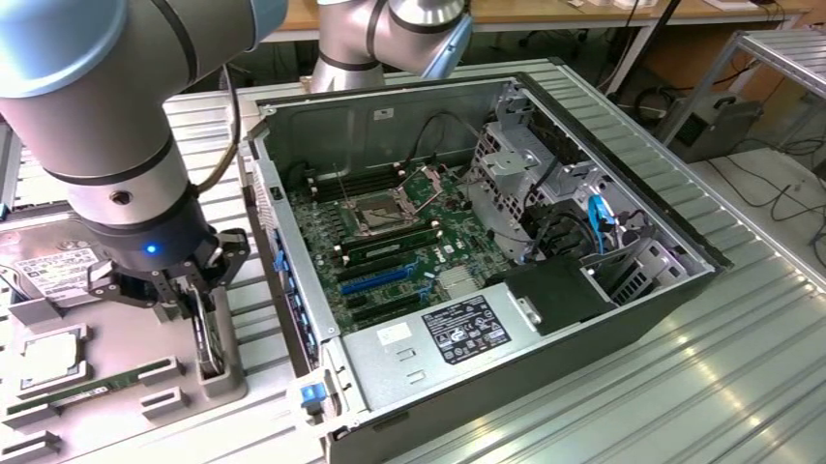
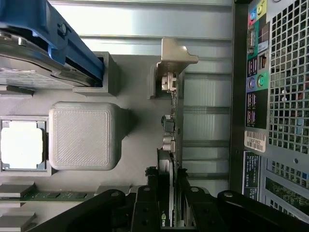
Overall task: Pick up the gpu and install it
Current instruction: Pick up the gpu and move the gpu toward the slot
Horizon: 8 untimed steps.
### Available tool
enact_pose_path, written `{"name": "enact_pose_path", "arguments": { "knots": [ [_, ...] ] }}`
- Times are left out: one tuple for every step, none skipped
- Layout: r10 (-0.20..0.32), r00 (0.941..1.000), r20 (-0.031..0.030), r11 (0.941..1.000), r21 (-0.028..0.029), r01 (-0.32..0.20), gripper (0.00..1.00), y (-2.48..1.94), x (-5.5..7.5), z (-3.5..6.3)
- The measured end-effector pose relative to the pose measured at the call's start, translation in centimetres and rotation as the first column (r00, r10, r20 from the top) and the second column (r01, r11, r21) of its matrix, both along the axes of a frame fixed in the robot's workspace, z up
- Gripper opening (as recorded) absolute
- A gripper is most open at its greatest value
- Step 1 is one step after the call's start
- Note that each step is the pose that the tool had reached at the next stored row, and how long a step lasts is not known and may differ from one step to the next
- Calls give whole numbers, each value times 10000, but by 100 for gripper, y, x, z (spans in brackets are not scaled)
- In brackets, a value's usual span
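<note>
gpu [image 2: 175,130] pose: on edge in the grey tray [image 1: 239,385] on the bench, long axis level, parallel to the open case [image 1: 671,290] just beside it.
end effector [image 2: 169,191]: nearly closed, pinching the gpu's upper edge (card seated in its slot).
gpu look: thin edge-on, silver bracket at one end.

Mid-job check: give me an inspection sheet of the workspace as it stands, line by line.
Surface: ribbed metal table carrying a gray fixture tray and an open computer case.
Job's things: gpu stands on edge in the tray's holder, not yet in the case.
Clutter: hard drive, CPU and memory stick sit in the tray.
Grippers: gripper sits over the gpu's upper edge; whether it grips is unclear.
Cables: blue cable and black leads inside the case; floor cables at the exterior view's right.
Surroundings: wooden bench behind the table.
</note>
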State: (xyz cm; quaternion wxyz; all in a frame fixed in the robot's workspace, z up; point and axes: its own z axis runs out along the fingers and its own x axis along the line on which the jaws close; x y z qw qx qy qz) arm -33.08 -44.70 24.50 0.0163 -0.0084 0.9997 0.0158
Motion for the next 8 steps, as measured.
{"name": "enact_pose_path", "arguments": {
  "knots": [
    [5,10000,-5,10000,4,-5,26,0,7,2],
    [9,10000,-9,10000,7,-9,26,0,11,5],
    [15,10000,-10,10000,16,-15,26,0,16,12],
    [22,10000,-14,10000,24,-22,26,0,21,23],
    [31,10000,-16,10000,29,-31,26,0,25,35],
    [39,10000,-20,10000,33,-39,26,0,29,49],
    [48,10000,-20,10000,39,-48,26,0,32,62],
    [55,10000,-22,10000,41,-55,26,0,35,75]
  ]
}}
